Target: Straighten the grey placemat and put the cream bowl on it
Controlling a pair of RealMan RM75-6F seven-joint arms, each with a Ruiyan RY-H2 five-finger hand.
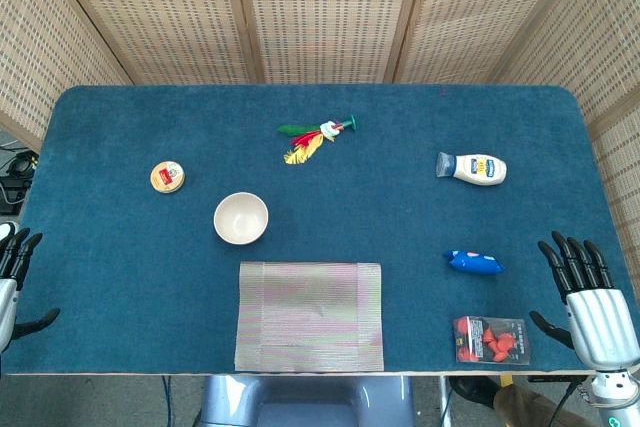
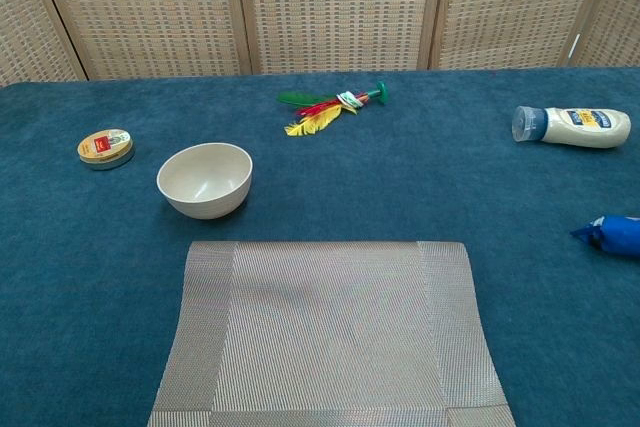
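Note:
The grey placemat [image 1: 310, 315] [image 2: 330, 332] lies flat at the table's front middle, its edges square with the front edge. The cream bowl [image 1: 241, 218] [image 2: 205, 179] stands upright and empty on the blue cloth, just beyond the mat's far left corner and apart from it. My left hand [image 1: 12, 272] shows at the far left edge of the head view, fingers spread, holding nothing. My right hand [image 1: 588, 297] hovers at the front right corner, fingers spread and empty. Neither hand appears in the chest view.
A small round tin [image 1: 167, 177] [image 2: 105, 147] sits left of the bowl. A feathered toy [image 1: 316, 137] [image 2: 330, 107] lies at the back middle. On the right are a mayonnaise bottle [image 1: 472, 168] [image 2: 575, 126], a blue packet [image 1: 473, 263] [image 2: 612, 235] and a clear plastic pack of red pieces.

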